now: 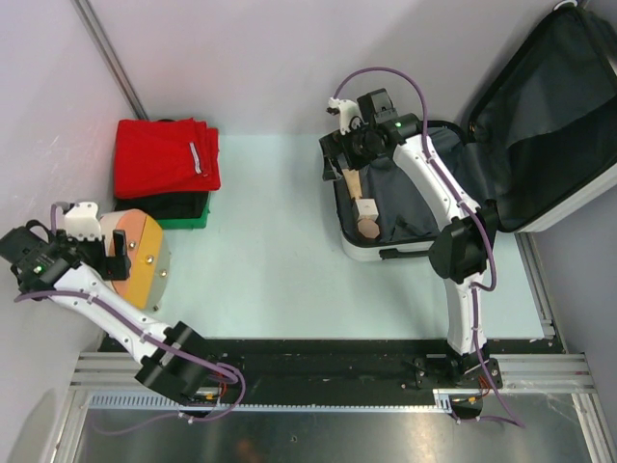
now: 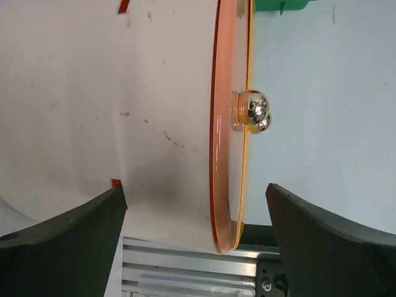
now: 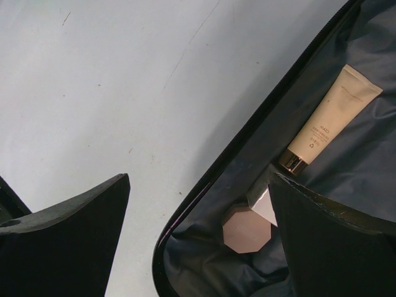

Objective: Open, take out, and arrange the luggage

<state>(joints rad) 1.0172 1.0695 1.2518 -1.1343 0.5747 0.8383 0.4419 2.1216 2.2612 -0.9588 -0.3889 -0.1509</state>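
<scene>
The luggage [image 1: 405, 227] lies open at the right, its dark-lined lid [image 1: 549, 116] leaning back. In its base lie a cream tube [image 1: 354, 180], a small white box [image 1: 366, 207] and a pink octagonal jar [image 1: 369, 229]. My right gripper [image 1: 337, 159] hovers open over the base's far left corner. In the right wrist view its gripper [image 3: 198, 235] straddles the zip edge [image 3: 210, 173], empty, with the jar [image 3: 247, 230], the box [image 3: 265, 201] and the tube [image 3: 328, 124] beyond. My left gripper [image 1: 119, 253] is open beside the cream cylinder [image 1: 140, 256].
In the left wrist view the open gripper [image 2: 195, 229] brackets the cream cylinder [image 2: 124, 111] with its orange rim [image 2: 226, 154] and chrome knob [image 2: 252, 110]. Folded red cloth [image 1: 164, 154] lies on a green tray [image 1: 183, 220] at the back left. A metal rail [image 1: 318, 367] runs along the near edge.
</scene>
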